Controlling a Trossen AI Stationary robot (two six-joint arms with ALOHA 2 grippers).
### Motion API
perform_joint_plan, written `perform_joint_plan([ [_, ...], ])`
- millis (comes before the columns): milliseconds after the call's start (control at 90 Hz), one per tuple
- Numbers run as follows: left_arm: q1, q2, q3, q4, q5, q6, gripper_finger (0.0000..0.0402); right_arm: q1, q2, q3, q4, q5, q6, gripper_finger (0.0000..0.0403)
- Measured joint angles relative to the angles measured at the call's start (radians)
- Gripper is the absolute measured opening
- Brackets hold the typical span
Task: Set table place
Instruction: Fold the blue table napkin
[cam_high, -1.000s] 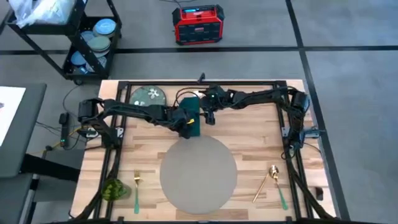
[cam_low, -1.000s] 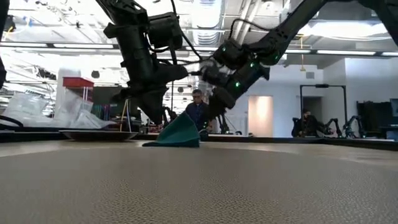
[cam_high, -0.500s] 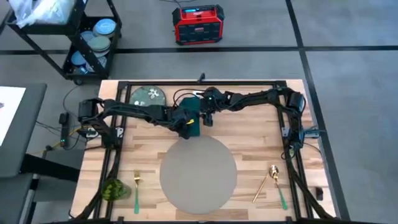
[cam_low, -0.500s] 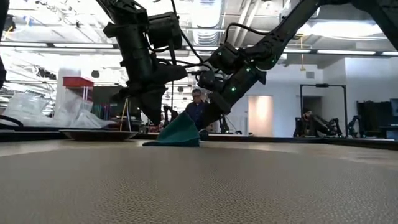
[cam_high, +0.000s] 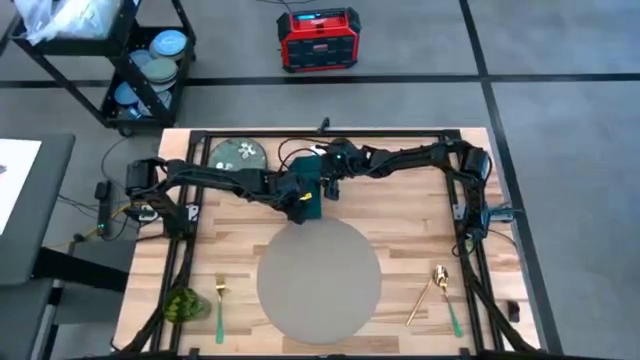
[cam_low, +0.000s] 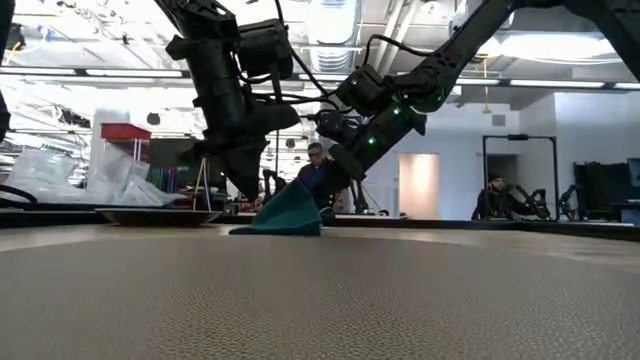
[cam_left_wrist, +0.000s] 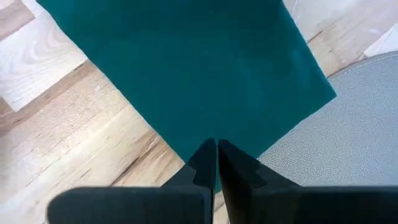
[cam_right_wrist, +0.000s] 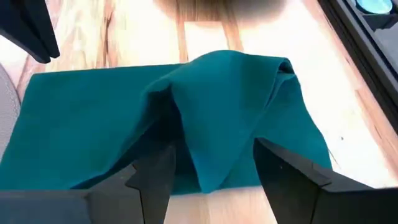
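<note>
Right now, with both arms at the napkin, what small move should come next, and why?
Probably close the right gripper on the raised fold. Its jaws stand open around a hump in the teal napkin, while the left gripper pinches the corner nearest the grey placemat.

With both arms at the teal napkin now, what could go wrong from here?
1. The left gripper pinches only a corner of the napkin, so the cloth may slip out if pulled.
2. The right gripper is open around a raised fold; closing there may bunch the napkin instead of flattening it.
3. The two grippers are close together above the napkin, so they might collide.
</note>
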Motion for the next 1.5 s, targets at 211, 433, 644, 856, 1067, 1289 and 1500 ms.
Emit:
perform_joint_plan([
  [211, 0.000, 0.000, 0.000, -0.001, -0.005, -0.001, 0.0000, 0.026, 0.051, 0.000, -0.022, 0.003, 0.038, 0.0203],
  [433, 0.000, 0.000, 0.000, 0.001, -0.006, -0.001, 0.0000, 0.037, 0.047, 0.000, -0.001, 0.062, 0.045, 0.0199],
  [644, 0.000, 0.000, 0.000, 0.005, -0.008, 0.002, 0.0000, 0.028, 0.045, 0.005, -0.010, 0.108, 0.043, 0.0155],
  [856, 0.000, 0.000, 0.000, 0.005, -0.009, 0.004, 0.0000, 0.028, 0.045, 0.005, -0.017, 0.126, 0.043, 0.0068],
  [1067, 0.000, 0.000, 0.000, 0.004, -0.008, 0.007, 0.0000, 0.028, 0.045, 0.005, -0.044, 0.126, 0.043, 0.0006],
  [1289, 0.000, 0.000, 0.000, 0.008, -0.009, 0.019, 0.0000, 0.027, 0.045, 0.054, -0.148, 0.127, 0.032, 0.0002],
  [1500, 0.000, 0.000, 0.000, 0.021, -0.012, 0.019, 0.0000, 0.022, 0.045, 0.135, -0.205, 0.156, 0.022, 0.0000],
])
